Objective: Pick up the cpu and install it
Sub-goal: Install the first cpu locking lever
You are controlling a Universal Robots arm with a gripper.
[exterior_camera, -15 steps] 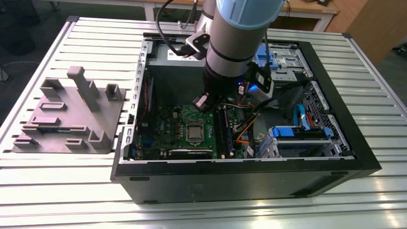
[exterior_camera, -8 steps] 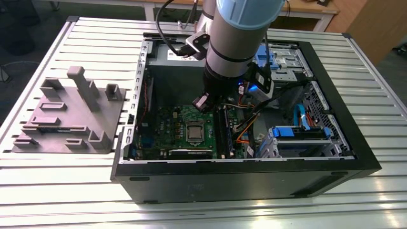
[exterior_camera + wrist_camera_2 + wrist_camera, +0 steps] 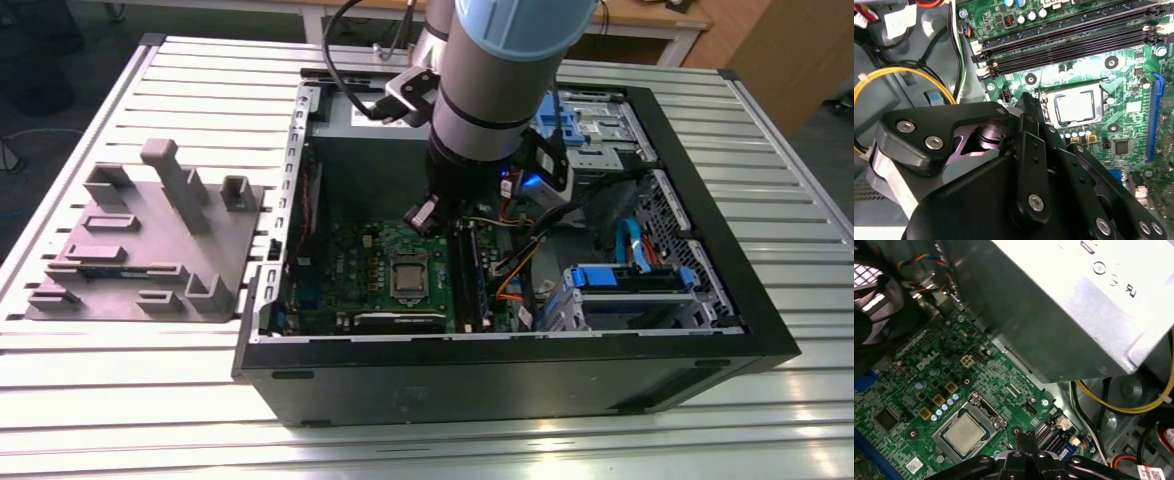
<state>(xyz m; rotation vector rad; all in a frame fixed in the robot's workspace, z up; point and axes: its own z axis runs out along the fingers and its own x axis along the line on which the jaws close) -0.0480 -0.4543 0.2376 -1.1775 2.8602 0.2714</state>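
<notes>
**The pincer (image 3: 1026, 98) is drawn together and empty, just beside the cpu (image 3: 1074, 107) in its socket.**

In both wrist views the black fingers (image 3: 1024, 437) meet at their tips with nothing between them. They hang above the green circuit board (image 3: 1134, 125), close to the edge of the metal socket frame (image 3: 1046, 102) and apart from it. The cpu lies flat inside that frame, near the tips and untouched. The dark memory slots (image 3: 1069, 42) run close to the pincer, beside the cpu. A big grey box (image 3: 1064, 305) stands off to one side. In the exterior view the arm (image 3: 501, 70) reaches down into the open computer case (image 3: 534, 375) on the slatted desk (image 3: 134, 390).
</notes>
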